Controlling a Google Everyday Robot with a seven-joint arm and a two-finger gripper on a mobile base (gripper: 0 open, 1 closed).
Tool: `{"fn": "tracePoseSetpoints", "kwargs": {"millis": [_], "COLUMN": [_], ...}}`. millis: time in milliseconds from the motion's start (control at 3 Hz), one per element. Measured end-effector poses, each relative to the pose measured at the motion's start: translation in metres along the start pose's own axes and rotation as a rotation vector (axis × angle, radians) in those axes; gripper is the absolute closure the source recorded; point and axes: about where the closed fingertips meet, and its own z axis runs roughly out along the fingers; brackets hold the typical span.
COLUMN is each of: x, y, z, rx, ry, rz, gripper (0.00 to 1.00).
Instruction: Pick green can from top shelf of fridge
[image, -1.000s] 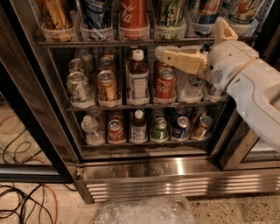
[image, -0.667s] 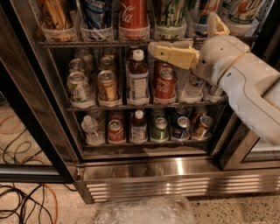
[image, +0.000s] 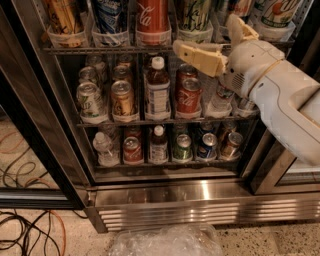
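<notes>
Green can (image: 194, 14) stood on top shelf (image: 100, 50), just right of red Coca-Cola can (image: 152, 15). Tool (image: 206, 34), jaws apart, hovered lower right of Coca-Cola can. Best: raise, straddle green can squarely, then close.

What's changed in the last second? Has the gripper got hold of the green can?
The gripper has risen and edged left, from in front of the middle rack up to the edge of the top shelf, just below the green can. Its jaws stand open, holding nothing. Everything stocked in the fridge is unmoved.
</notes>
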Motion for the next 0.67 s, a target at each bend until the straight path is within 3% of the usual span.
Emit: {"fn": "tracePoseSetpoints", "kwargs": {"millis": [333, 667], "x": [0.0, 0.0], "y": [0.0, 0.0001], "z": [0.0, 0.0001], "rx": [0.0, 0.0], "ry": [0.0, 0.0], "rz": [0.0, 0.0], "gripper": [0.32, 0.28]}}
